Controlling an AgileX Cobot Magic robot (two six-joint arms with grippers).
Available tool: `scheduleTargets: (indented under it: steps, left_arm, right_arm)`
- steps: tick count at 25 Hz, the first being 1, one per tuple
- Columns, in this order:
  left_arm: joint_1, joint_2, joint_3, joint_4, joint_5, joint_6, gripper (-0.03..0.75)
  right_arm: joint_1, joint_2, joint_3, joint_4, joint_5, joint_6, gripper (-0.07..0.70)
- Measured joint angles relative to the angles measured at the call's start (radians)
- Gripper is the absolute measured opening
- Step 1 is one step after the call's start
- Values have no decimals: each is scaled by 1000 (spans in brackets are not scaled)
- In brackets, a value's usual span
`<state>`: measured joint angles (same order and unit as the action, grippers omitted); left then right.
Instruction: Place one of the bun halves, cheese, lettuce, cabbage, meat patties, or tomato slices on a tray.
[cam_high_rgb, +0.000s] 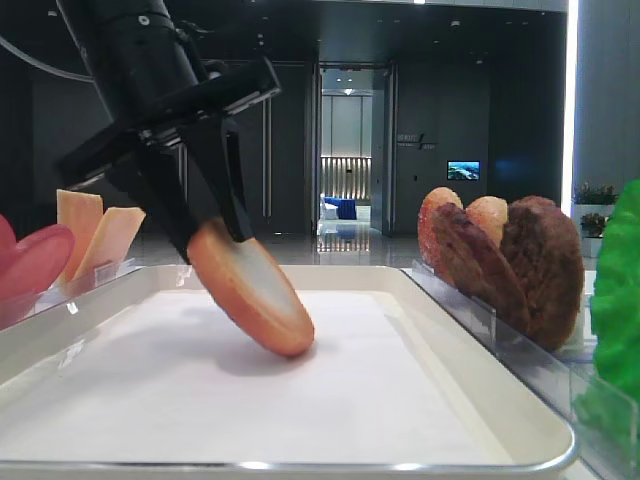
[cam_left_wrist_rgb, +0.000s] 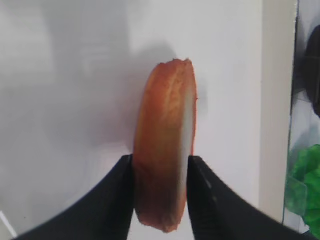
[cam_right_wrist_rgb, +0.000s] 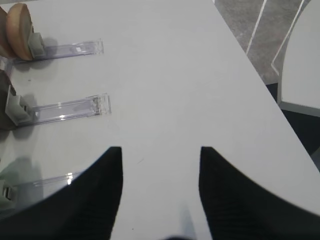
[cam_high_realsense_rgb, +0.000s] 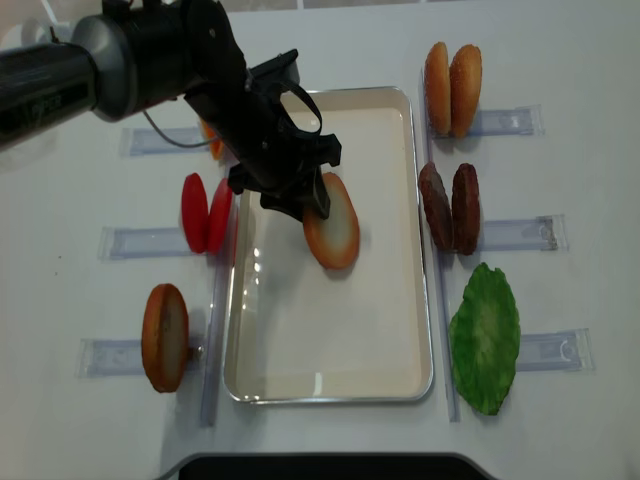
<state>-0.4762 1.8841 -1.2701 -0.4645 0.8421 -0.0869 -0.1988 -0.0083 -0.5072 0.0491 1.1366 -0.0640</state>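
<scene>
No readable brand or label anywhere. Overhead view, left to right: one bun half (cam_high_realsense_rgb: 165, 337) lower left; two tomato slices (cam_high_realsense_rgb: 206, 213) left of tray (cam_high_realsense_rgb: 400, 340). Left gripper (cam_high_realsense_rgb: 300, 195) pinching tilted bun half (cam_high_realsense_rgb: 332, 222) by both faces, lower edge touching tray liner, centre. Right: two breaded patties (cam_high_realsense_rgb: 452, 88), two meat patties (cam_high_realsense_rgb: 449, 207), one lettuce leaf (cam_high_realsense_rgb: 485, 338). Right gripper (cam_right_wrist_rgb: 161, 165) spread, holding nothing.

pincer (cam_left_wrist_rgb: 161, 200) | flanks bun half (cam_left_wrist_rgb: 167, 145) on edge | over tray (cam_left_wrist_rgb: 65, 100)

Bright overhead light, soft shadows, blurry wrist close-ups.
</scene>
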Motion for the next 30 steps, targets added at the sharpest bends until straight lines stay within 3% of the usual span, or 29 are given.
scheduleTargets:
  steps: [5,14,21,30]
  left_arm:
    - [0,0,0,68,46,-54,329]
    - [0,-45,-12,106,70,-88,343]
    - [0,-81,-97,184,191,-150,348]
    - [0,-144,-291,343,372,-230,365]
  right_arm:
    - [0,0,0,0,0,0,340]
    - [0,0,0,0,0,0,340]
    - [0,0,0,0,0,0,340]
    - [0,0,0,0,0,0,340]
